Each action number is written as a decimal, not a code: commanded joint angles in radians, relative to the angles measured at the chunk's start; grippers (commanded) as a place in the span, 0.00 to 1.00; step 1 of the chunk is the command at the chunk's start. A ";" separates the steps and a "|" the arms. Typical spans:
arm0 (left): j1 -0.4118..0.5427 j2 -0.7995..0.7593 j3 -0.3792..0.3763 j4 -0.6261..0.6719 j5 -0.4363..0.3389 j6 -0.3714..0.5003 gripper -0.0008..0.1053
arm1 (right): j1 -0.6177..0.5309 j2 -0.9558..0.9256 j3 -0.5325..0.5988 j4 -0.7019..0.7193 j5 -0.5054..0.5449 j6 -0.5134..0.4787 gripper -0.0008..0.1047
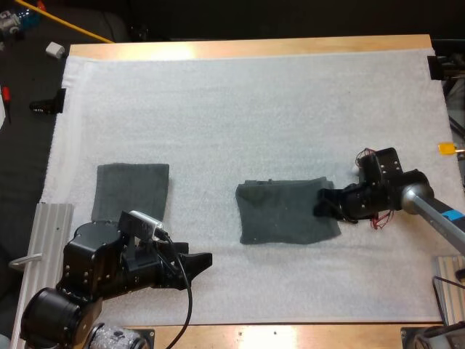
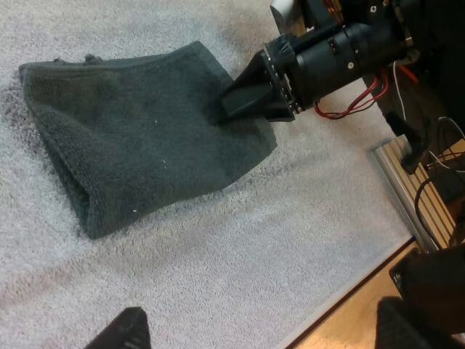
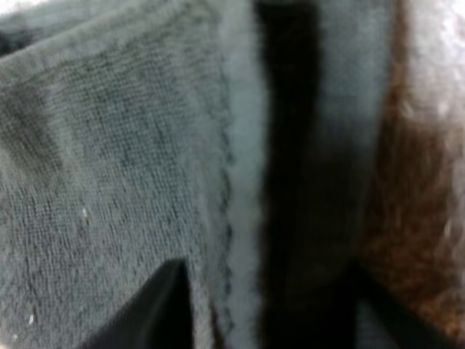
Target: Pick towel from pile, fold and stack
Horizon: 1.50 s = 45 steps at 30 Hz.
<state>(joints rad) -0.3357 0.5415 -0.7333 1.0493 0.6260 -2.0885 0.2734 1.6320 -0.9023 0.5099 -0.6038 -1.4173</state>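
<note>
A dark grey-green towel (image 1: 287, 211), folded over once, lies flat in the middle of the mat. My right gripper (image 1: 325, 202) rests at its right edge, low on the cloth. Close up, its fingers (image 3: 149, 309) stand apart over the hem of the towel (image 3: 109, 167), open. From the left arm, the towel (image 2: 145, 131) shows its fold on the side toward the table's front edge. A second towel (image 1: 133, 189), folded flat, lies at the left of the mat. My left gripper (image 1: 200, 260) hovers near the front edge, pointing right, with its fingers (image 2: 120, 331) wide apart and holding nothing.
Metal rails sit at the front left (image 1: 51, 233) and front right (image 1: 450, 287) of the table. The white mat (image 1: 240, 109) stretches bare behind the towels. The table's wooden front edge (image 2: 363, 313) lies close to my left gripper.
</note>
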 commanded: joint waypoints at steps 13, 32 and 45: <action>-0.001 -0.005 -0.004 -0.002 0.004 -0.006 0.58 | 0.005 -0.136 0.002 0.175 0.320 -0.080 0.01; 0.000 -0.007 -0.002 0.011 0.015 -0.007 0.59 | 0.047 -0.306 -0.075 0.475 0.636 -0.150 0.01; 0.000 -0.003 -0.006 0.009 0.007 -0.006 0.58 | 0.211 -0.214 -0.074 0.326 0.443 0.081 0.01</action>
<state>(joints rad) -0.3357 0.5415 -0.7333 1.0524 0.6320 -2.0885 0.4381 1.3792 -0.9724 0.8841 -0.1120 -1.3995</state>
